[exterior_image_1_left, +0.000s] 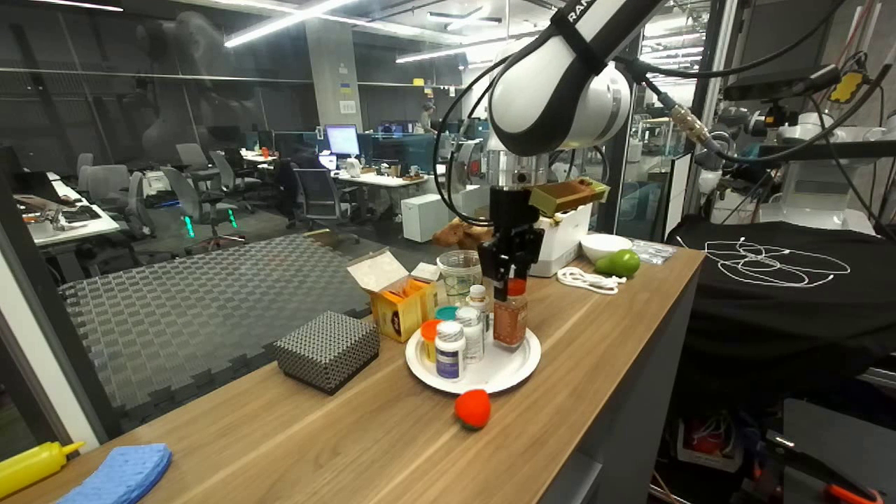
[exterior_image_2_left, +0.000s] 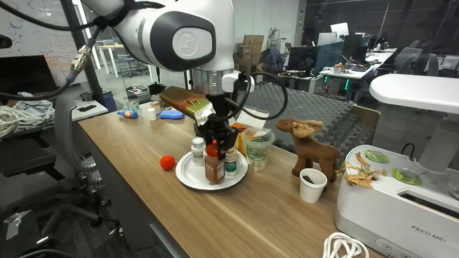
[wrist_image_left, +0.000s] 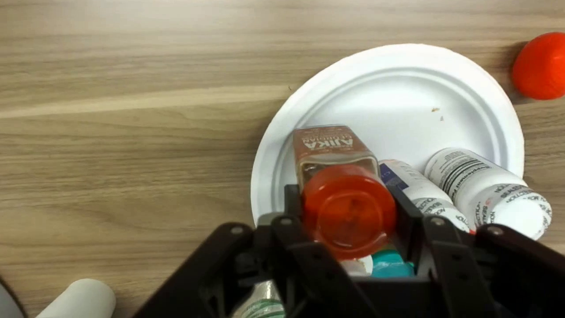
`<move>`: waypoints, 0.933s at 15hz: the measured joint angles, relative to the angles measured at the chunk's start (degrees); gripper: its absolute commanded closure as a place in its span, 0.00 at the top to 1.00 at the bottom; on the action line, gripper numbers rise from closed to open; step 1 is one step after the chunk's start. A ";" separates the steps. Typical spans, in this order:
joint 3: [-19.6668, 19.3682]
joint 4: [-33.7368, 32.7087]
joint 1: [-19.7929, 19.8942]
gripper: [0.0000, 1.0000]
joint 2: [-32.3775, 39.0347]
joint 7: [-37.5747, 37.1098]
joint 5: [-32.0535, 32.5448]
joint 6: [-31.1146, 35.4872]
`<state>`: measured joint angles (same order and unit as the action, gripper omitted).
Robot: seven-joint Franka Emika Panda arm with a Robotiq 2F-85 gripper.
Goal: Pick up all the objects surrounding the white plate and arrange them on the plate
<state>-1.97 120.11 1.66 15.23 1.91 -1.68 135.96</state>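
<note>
The red-capped spice bottle (exterior_image_1_left: 510, 323) is near upright within the rim of the white plate (exterior_image_1_left: 498, 372), resting on it or just above; from here I can't tell. The gripper (wrist_image_left: 347, 204) pinches its cap from above, probably because that avoids the white-capped bottles (wrist_image_left: 485, 192) bunched on the plate beside it. This part of the plate likely suits because it offers room. The bottle looks clear and square-sided, brownish red inside, lettered AJIKA. Just off the plate, the red-orange ball (exterior_image_2_left: 167, 162) presumably comes later.
</note>
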 measured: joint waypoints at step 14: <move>0.92 -2.34 0.22 1.00 1.41 -0.23 -1.99 -1.38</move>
<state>-1.05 117.77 1.88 16.64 1.68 -3.67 134.57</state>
